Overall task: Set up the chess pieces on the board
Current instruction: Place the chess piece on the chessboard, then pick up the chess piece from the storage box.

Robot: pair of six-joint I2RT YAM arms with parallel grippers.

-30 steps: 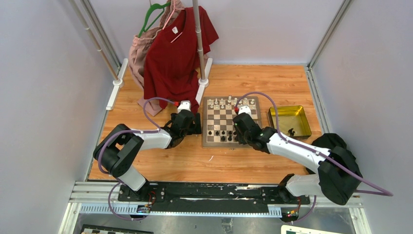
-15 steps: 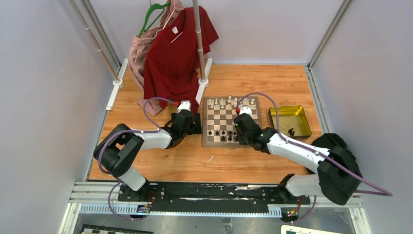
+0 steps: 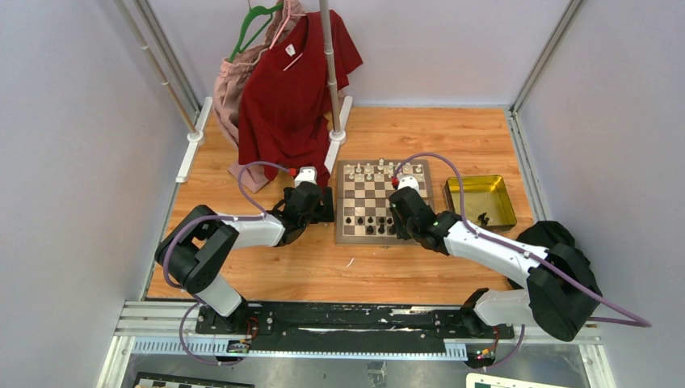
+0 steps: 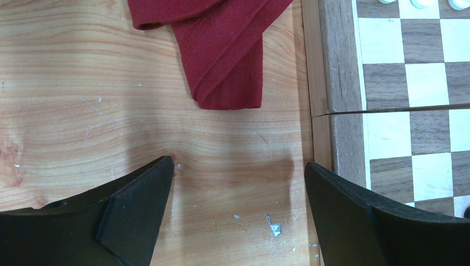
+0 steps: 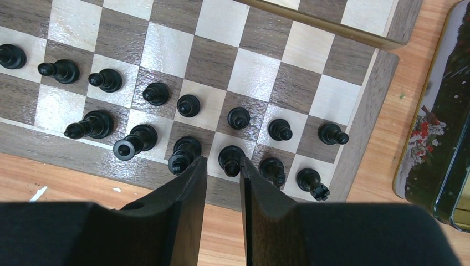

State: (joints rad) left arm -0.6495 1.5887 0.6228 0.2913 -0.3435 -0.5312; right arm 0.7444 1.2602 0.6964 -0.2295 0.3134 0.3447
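The board lies mid-table. White pieces fill its far rows and black pieces its near rows. In the right wrist view the black pieces stand in two rows on the board. My right gripper hovers over the near edge with a narrow gap between its fingers and nothing in it. A black piece stands just past the tips. My left gripper is wide open and empty over bare table beside the board's left border.
A yellow metal tray right of the board holds two black pieces. A red shirt hangs on a rack at the back, its hem lying on the table near the left gripper.
My right gripper has stayed in place at the board's near edge. The left arm has not moved.
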